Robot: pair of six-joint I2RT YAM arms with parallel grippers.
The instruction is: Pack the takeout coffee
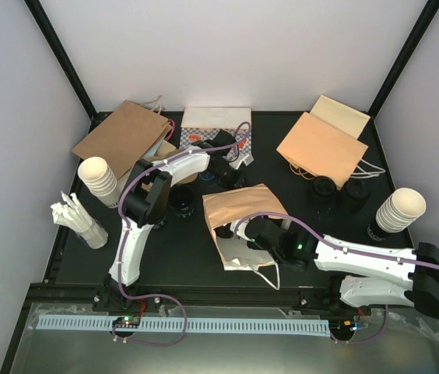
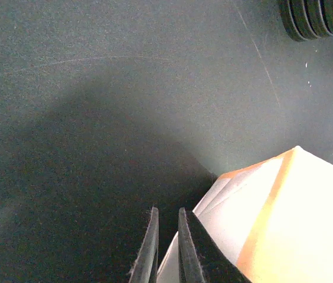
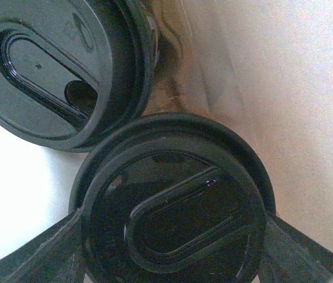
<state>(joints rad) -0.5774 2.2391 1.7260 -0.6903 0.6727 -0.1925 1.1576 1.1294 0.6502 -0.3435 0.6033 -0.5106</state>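
Mid-pack, by the look of it: across the dark table (image 1: 180, 257), loading a brown paper bag (image 1: 239, 204) that lies flat with its mouth toward the arms. Reaching deep into that mouth with the right gripper (image 3: 172, 247), clamped on a takeout coffee cup (image 3: 172, 194) — fingers (image 3: 30, 253) pressed to both sides of its black lid. Touching a second lidded cup (image 3: 54, 65) already inside (paper walls close around both). Next, most likely: letting go without tipping either cup, then backing straight out so as not to drag the bag. Parked at the bag's far edge with the left gripper (image 2: 166, 247) — jaws all but closed, nothing seen between them, a paper corner just beside. Left to fetch, it seems: another black-lidded cup (image 1: 323, 189) and its neighbour (image 1: 353, 195), standing well apart from the bag, near an orange-brown bag (image 1: 321, 146).
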